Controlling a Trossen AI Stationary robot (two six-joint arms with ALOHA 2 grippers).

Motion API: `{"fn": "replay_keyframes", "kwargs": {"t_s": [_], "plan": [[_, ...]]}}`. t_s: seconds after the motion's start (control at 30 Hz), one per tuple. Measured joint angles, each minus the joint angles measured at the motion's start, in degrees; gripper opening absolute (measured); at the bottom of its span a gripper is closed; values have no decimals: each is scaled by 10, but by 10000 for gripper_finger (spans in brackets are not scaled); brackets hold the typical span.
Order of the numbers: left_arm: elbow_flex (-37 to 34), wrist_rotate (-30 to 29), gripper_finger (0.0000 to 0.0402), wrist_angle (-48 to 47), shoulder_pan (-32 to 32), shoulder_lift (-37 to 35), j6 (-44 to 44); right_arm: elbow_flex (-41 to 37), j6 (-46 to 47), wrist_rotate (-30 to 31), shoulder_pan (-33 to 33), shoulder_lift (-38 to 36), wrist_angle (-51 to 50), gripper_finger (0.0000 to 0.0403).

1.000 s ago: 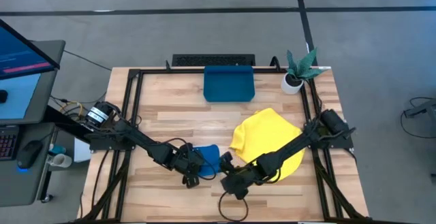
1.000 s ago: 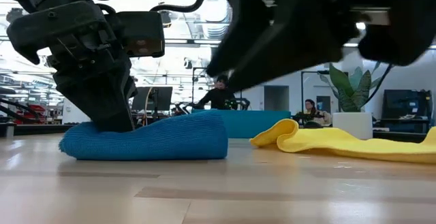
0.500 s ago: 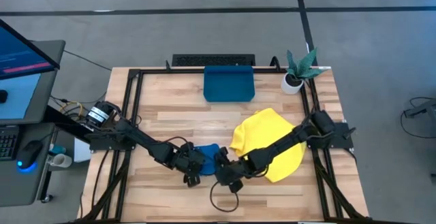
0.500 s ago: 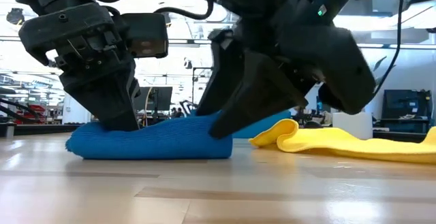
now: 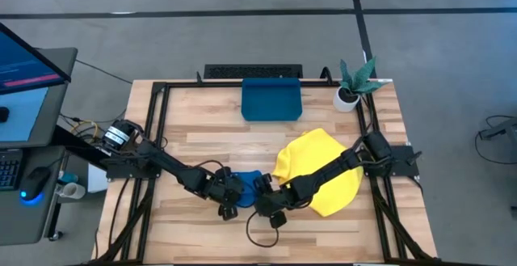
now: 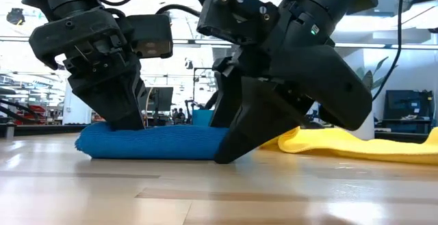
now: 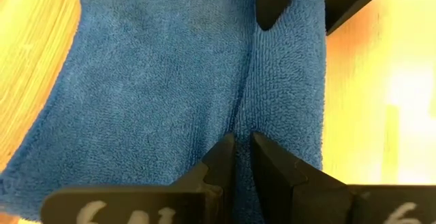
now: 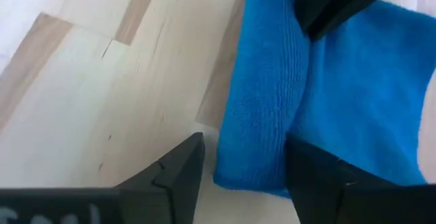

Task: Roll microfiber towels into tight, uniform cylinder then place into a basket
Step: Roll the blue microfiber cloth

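Since a second ago our right gripper (image 5: 264,195) has come down to the blue towel (image 5: 246,187), fingers apart around its rolled edge — presumably to tighten the roll. Our left gripper (image 5: 229,196) pinches the fold, fingers nearly together. Both arms hide most of the cloth from above; the basket (image 5: 271,100) sits well apart.

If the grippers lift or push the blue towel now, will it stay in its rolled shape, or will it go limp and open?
The blue towel is probably floppy: it lies low and sags under the left gripper, which pinches a soft ridge. Lifted, the loose part would likely droop and unroll. Pushed by the open right gripper, the terry pile would probably bunch on the wood rather than slide.
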Motion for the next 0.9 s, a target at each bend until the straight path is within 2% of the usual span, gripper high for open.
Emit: {"fn": "replay_keyframes", "kwargs": {"t_s": [0.17,0.43,0.67,0.8,0.9], "plan": [[0,2,41,0,0,0,28,0,44,-19,-6,-5,-9,185],[0,-8,41,-9,-10,-17,82,-1,87,-75,-23,-5,-21,39],[0,-42,41,-26,-38,-60,124,-1,97,-92,-35,-6,-23,33],[0,-86,41,-23,-74,-82,184,-1,101,-104,-39,-6,-23,46],[0,-92,41,-23,-97,-86,225,-1,101,-105,-39,-6,-23,46]]}}
